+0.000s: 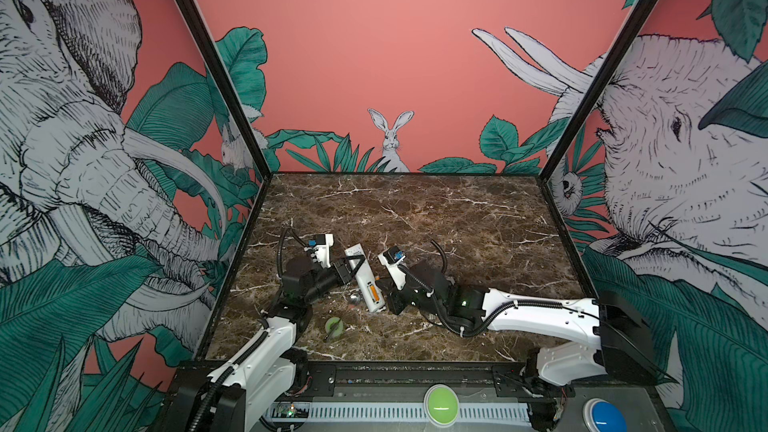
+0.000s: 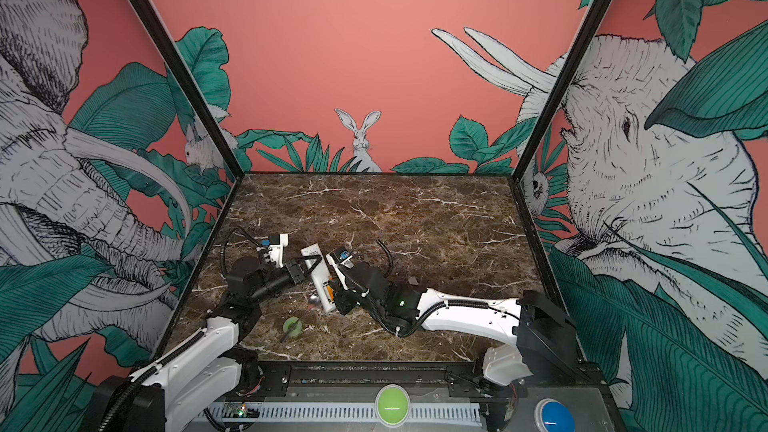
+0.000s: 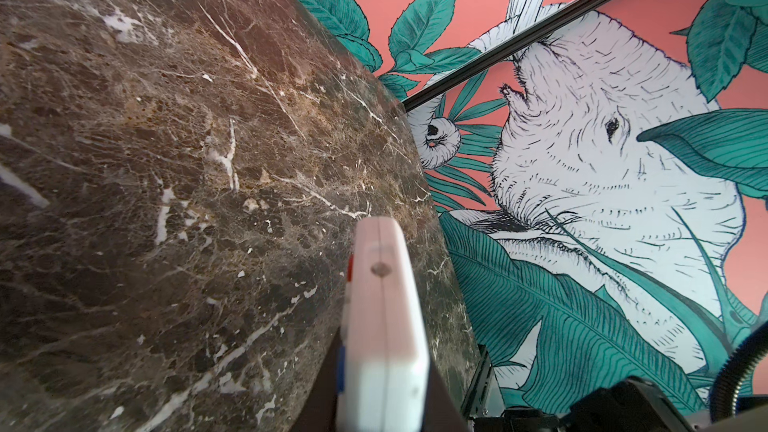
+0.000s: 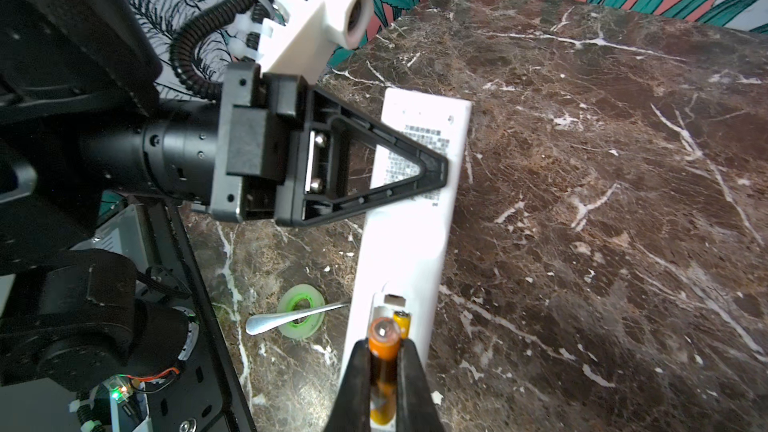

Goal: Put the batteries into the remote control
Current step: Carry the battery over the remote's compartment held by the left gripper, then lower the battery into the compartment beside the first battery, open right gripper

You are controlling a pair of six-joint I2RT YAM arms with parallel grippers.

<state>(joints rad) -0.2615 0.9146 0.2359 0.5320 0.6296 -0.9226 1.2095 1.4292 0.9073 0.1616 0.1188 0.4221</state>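
The white remote control [image 1: 365,274] [image 4: 415,201] is held back up above the marble, its battery bay uncovered at the near end. My left gripper [image 1: 358,261] [image 3: 382,388] is shut on the remote's far half, one jaw on the printed back and one on the button face. My right gripper [image 4: 384,361] [image 1: 384,286] is shut on an orange battery [image 4: 384,340], held lengthwise over the bay's empty slot. A second orange battery [image 4: 402,320] sits in the slot beside it. Orange shows in the bay in both top views [image 2: 329,292].
A metal spoon [image 4: 291,320] rests across a green tape roll [image 4: 286,305] [image 1: 333,326] just left of the remote's near end. Patterned walls enclose the marble table [image 1: 457,222]. A green button [image 1: 441,405] and a blue button [image 1: 604,415] sit on the front rail.
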